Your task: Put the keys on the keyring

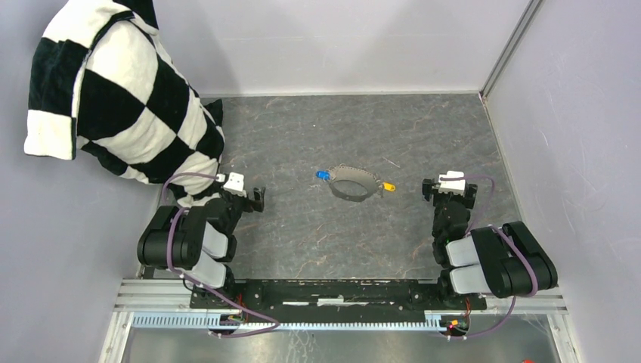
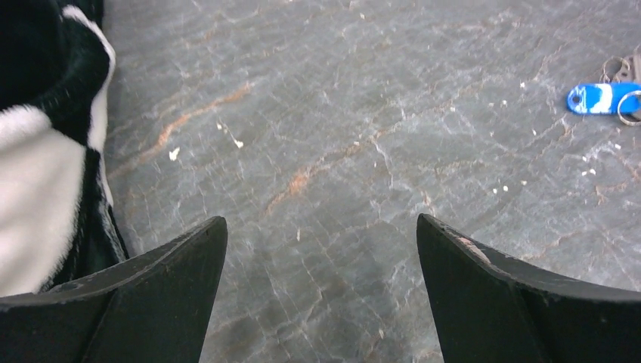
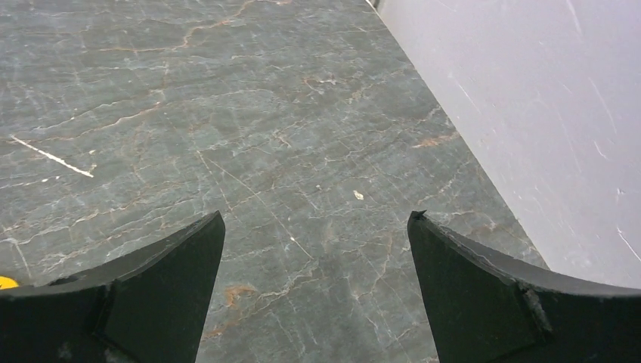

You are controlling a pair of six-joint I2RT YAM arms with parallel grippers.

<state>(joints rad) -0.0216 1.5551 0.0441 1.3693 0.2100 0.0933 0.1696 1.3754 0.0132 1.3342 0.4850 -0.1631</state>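
Keyring point(image 1: 352, 184) lies flat near the middle of the worktop point(image 1: 302, 136), about halfway between your two arms and a little farther out than either set of fingers.

Blue-headed key point(image 1: 323, 175) sits at the loop's left end and yellow-headed key point(image 1: 389, 185) at its right end. Both touch the loop. You cannot tell from overhead whether either is threaded onto it.

Left fingers point(image 1: 257, 198): spread wide, holding nothing, bare worktop between the tips in the wrist view. The blue-headed key point(image 2: 601, 98) shows at that view's far right edge, well outside the gap and beyond the right-hand tip. Bits of grey ring are just beside it, cut off by the frame.

Right fingers point(image 1: 431, 189): also spread wide and empty. Only grey stone shows between the tips. A sliver of the yellow-headed key point(image 3: 6, 283) peeks in at the left edge of the right wrist view, outside the left-hand tip. The pale wall point(image 3: 529, 113) runs along the right.

From above, the loop is nearer the right fingers than the left, though apart from both.

Black-and-white checkered cloth point(image 1: 121, 98) is heaped at the far left, close against the left arm. Its edge point(image 2: 45, 189) fills the left side of the left wrist view.
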